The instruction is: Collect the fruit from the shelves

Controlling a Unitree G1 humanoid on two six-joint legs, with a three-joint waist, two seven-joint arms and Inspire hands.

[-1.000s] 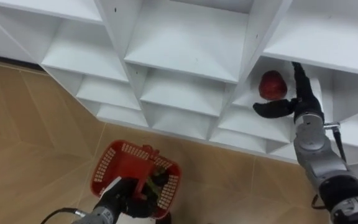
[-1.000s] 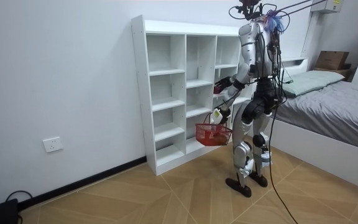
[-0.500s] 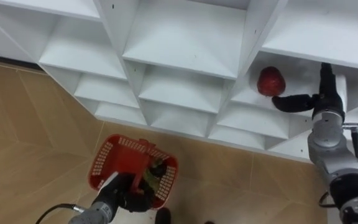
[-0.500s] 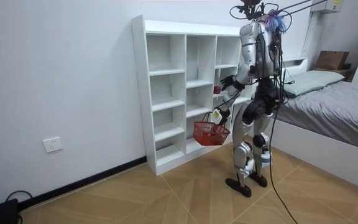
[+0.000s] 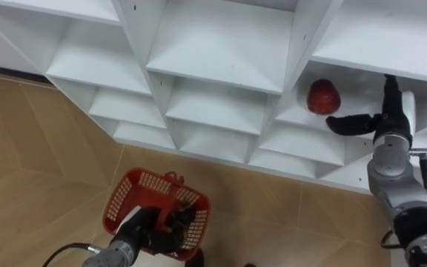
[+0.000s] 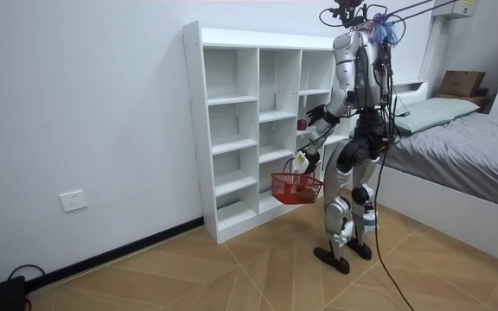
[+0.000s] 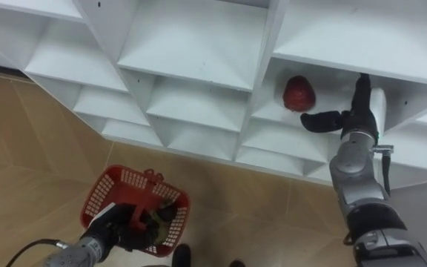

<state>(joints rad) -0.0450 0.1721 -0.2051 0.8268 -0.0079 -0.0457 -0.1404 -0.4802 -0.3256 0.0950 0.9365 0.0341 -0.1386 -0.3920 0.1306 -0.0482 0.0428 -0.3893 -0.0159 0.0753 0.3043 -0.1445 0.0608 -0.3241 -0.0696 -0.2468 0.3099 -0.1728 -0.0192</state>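
A white closet (image 5: 221, 52) of open square compartments is seen from above, with the robot stood close in front of its right-hand column in the room view. The task's thing, a single red fruit (image 5: 322, 96), is set on the shelf of a compartment in that right column, just beside the upright divider on its left side. The right hand (image 5: 382, 122) is reached into the same compartment, to the right of the fruit, with its fingers held straight and upward and its thumb spread out sideways toward the fruit; nothing is grasped, and the thumb tip is shown just below and beside the fruit, though contact cannot be judged. Nothing is placed between hand and fruit, and the neighbouring compartments are shown as bare white shelves. Low on the left, a red plastic basket (image 5: 136, 189) with slotted walls is carried by its handle, round which the fingers of the left hand (image 5: 150, 236) are curled; what lies inside it cannot be made out. Wooden parquet floor (image 5: 35, 148) is seen beneath the basket. In the room view a bed (image 6: 465, 147) with a grey cover and a pillow (image 6: 435, 111) is shown behind the robot, a cardboard box (image 6: 461, 83) beyond it, and a wall socket (image 6: 73, 200) low on the white wall (image 6: 85, 104) at the room view's left
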